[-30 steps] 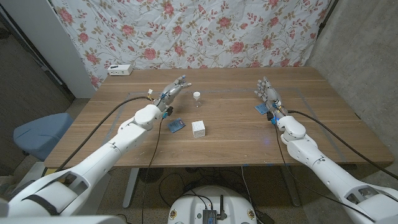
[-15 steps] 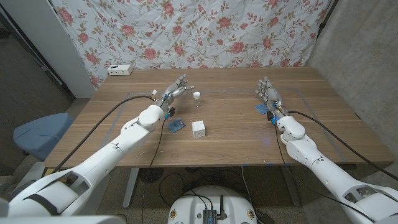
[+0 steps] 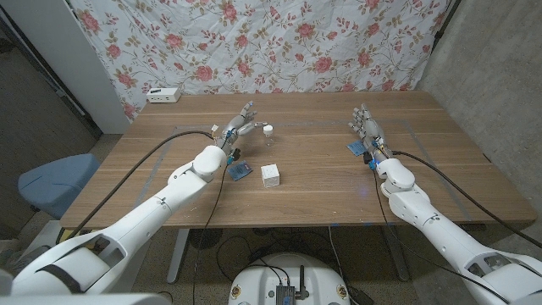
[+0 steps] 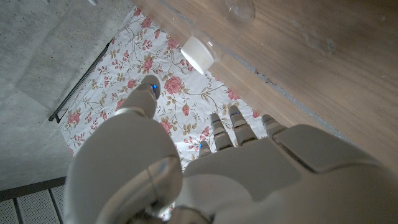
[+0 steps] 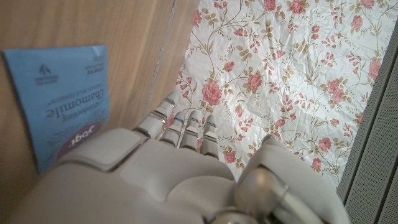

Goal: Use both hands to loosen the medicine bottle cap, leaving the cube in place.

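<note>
Left hand [image 3: 240,120] is up at about ten o'clock on the bench [image 3: 322,182], fingers apart and stretched toward the medicine bottle [image 3: 268,133], holding nothing; from the head view I can't tell whether the fingertips touch it. That small clear bottle stands upright with its white cap [image 4: 197,53] on, just right of the fingers. From the left wrist view the cap sits just past the fingers [image 4: 242,127]. At about seven o'clock from the bottle lies a blue packet [image 3: 240,171], and at six o'clock from the bottle, well apart from it, sits the white cube [image 3: 271,176], near the bench's middle. Over on the far side, at two o'clock, the right hand [image 3: 365,125] has its fingers spread and holds nothing, just above a blue tea sachet [image 5: 59,99] lying on the wood. Way back at eleven o'clock, a white box [image 3: 163,94] rests at the bench's far left corner.
</note>
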`<state>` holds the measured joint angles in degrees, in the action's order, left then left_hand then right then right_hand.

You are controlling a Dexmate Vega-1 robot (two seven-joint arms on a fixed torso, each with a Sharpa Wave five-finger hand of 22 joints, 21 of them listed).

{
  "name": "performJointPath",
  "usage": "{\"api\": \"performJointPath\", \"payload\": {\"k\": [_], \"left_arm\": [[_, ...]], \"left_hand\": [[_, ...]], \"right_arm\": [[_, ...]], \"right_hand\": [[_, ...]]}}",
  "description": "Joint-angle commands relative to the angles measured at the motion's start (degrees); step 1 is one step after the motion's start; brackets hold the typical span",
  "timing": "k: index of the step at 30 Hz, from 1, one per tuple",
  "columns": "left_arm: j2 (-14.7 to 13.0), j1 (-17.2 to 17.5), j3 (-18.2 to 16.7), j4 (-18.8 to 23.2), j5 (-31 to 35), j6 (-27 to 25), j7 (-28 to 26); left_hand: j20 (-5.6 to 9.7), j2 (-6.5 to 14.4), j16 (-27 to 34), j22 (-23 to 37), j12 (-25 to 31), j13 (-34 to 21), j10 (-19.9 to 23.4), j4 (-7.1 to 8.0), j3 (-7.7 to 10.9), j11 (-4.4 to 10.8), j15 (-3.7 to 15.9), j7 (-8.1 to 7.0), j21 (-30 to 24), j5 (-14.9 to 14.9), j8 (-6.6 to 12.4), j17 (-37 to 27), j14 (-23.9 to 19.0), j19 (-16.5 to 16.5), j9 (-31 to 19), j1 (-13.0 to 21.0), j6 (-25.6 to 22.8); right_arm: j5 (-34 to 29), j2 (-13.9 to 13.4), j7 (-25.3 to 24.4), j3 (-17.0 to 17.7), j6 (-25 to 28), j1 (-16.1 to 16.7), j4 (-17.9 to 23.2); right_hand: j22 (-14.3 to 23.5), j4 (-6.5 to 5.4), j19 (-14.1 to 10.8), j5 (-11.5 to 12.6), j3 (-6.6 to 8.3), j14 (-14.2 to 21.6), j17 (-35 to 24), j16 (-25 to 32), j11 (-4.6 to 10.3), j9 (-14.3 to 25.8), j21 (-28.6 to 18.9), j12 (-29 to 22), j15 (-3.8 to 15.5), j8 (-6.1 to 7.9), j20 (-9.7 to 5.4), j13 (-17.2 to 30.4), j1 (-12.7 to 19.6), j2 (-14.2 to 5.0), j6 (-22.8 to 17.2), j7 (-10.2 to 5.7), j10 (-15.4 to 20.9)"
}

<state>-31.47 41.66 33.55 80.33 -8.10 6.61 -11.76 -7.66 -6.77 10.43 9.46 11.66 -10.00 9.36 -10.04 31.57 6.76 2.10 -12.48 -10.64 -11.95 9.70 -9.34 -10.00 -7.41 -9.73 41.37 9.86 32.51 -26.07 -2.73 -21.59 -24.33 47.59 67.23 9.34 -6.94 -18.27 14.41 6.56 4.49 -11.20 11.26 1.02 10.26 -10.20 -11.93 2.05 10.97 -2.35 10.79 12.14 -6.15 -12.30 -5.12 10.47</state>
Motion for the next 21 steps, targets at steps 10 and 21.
{"api": "performJointPath", "payload": {"k": [10,21], "left_arm": [[0.81,0.76,0.99,-1.87,3.33,1.57,-2.63],[0.98,2.01,0.6,-1.96,3.61,2.17,-4.1]], "left_hand": [[1.98,-1.74,0.71,0.18,0.79,-0.29,5.04,0.02,-1.95,-1.57,3.38,0.12,-0.41,-1.31,1.32,-0.12,-5.27,2.58,-0.38,5.51,10.5],[3.7,-2.24,0.75,0.13,0.98,-0.24,8.32,0.41,-3.46,-1.49,4.49,0.22,-0.4,-1.89,1.89,-0.08,-8.25,4.22,-0.34,7.4,8.47]], "right_arm": [[-0.9,-0.1,-2.11,0.18,-0.24,1.23,1.67],[-1.12,-0.07,-2.64,0.26,-0.38,1.55,2.03]], "right_hand": [[0.19,0.02,-0.38,0.28,0.09,0.81,-0.19,0.43,-0.1,0.24,-0.58,0.01,0.56,0.3,-2.31,0.21,-0.13,-0.15,-0.6,0.13,0.79],[0.19,-0.01,-0.42,0.31,0.06,0.9,-0.2,0.44,-0.12,0.24,-0.57,0.05,0.59,0.26,-2.34,0.22,-0.31,-0.17,-0.67,0.13,0.96]]}}
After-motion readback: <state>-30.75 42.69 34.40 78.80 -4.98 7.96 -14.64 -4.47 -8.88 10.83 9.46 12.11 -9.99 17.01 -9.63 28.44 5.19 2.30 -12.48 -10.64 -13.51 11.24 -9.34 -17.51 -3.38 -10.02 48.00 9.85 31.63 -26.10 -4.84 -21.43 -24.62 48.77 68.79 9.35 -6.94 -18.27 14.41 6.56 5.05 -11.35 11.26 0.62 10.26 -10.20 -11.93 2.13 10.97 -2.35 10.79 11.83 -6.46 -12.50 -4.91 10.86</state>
